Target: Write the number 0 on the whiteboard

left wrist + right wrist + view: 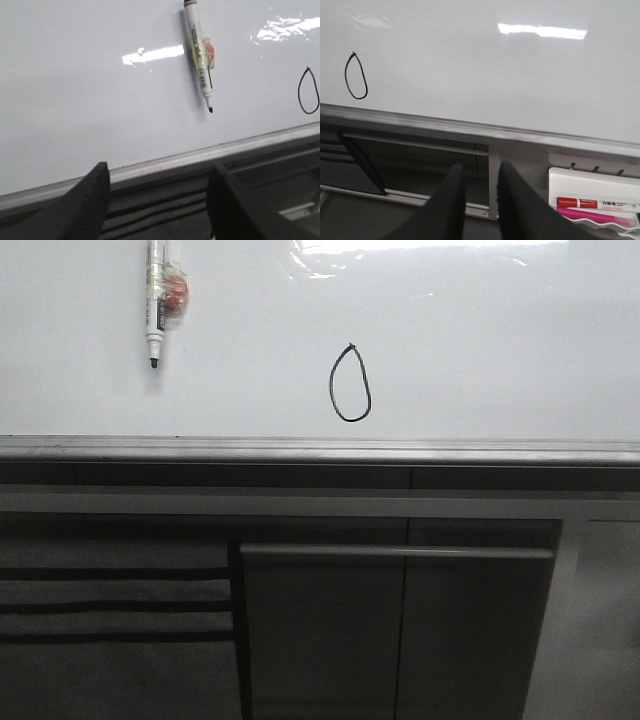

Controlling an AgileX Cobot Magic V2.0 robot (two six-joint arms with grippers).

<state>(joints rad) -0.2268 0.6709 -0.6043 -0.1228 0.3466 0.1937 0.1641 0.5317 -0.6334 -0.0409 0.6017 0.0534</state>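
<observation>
The number 0 [350, 420] is a thin black oval with a tiny tick at its top, drawn low on the whiteboard [500, 340]. It also shows in the left wrist view [299, 92] and the right wrist view [345, 75]. A black-tipped marker [155, 300] with a red and clear clip hangs tip down on the board, left of the oval; it shows in the left wrist view [199, 55]. My left gripper [160, 167] is open and empty, back from the board near the rail. My right gripper [480, 167] has its fingers close together and holds nothing. Neither gripper shows in the front view.
A grey metal rail [300, 450] runs along the board's lower edge. Dark grey cabinet panels [400, 630] lie below it. A white tray [592, 192] holding a red marker [577, 203] and a pink one [592, 216] hangs under the rail at the right.
</observation>
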